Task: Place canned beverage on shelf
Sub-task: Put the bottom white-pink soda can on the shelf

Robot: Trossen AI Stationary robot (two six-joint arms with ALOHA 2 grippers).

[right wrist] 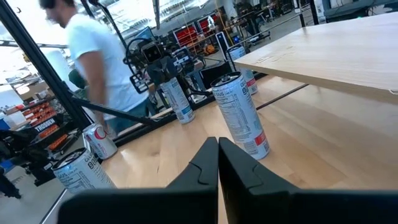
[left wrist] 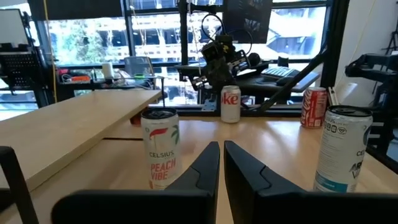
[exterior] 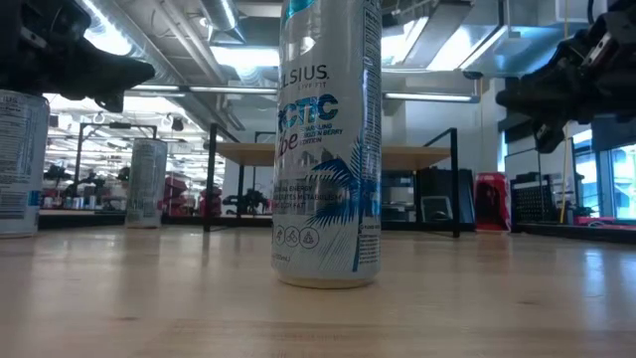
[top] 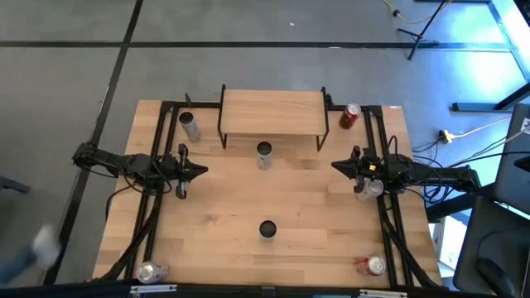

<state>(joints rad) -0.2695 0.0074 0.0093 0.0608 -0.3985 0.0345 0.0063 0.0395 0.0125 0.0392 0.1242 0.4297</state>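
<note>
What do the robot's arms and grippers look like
Both arms are dark, jointed and slender, with black cables trailing along them. The left gripper and the right gripper each end in two matte black, wedge-shaped fingers. The right wrist carries a small yellow marking.

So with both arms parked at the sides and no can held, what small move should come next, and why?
Probably the left claw should open and ease toward the can standing in front of the shelf. Its fingers are together and empty, that can is upright and roughly level with it, and the shelf top is bare. The right claw, also closed and empty, sits about as far away, so either could go.
</note>
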